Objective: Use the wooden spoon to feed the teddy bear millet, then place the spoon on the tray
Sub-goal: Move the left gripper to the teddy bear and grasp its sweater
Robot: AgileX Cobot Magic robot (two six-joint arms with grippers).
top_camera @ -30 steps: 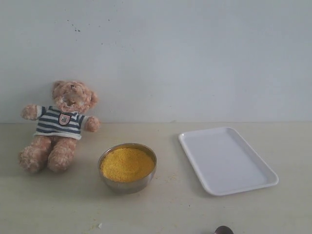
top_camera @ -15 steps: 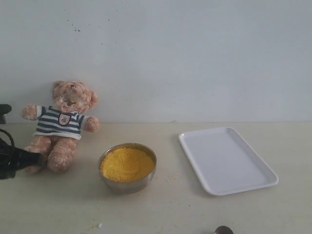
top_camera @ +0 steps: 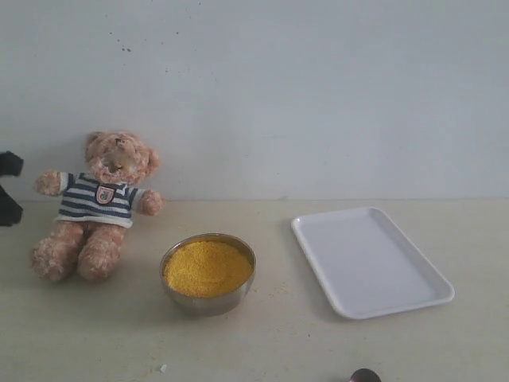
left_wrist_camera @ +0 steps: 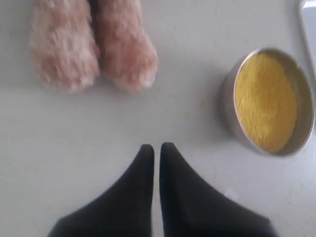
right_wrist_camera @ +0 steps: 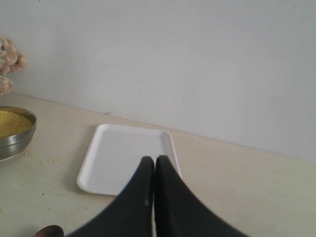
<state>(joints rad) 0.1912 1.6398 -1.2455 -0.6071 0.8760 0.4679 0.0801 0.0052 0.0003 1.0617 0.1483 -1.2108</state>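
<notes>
Of the wooden spoon [top_camera: 365,376] only a dark rounded end is seen in the exterior view, in front of the tray [top_camera: 370,261]; the rest is cut off by the picture's edge. The left arm [top_camera: 9,191] is cropped to two dark pieces, well apart from the tray, beyond the teddy bear [top_camera: 99,207]. The chest badge [top_camera: 104,195] is too small to be read. In the blurred left wrist view the bear's legs, the steel bowl and a sliver of the tray are shown. In the right wrist view the steel bowl [right_wrist_camera: 15,133] is cut by the edge.

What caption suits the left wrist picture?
Shut left gripper over the table, near the teddy bear's legs and the steel bowl of millet.
</notes>
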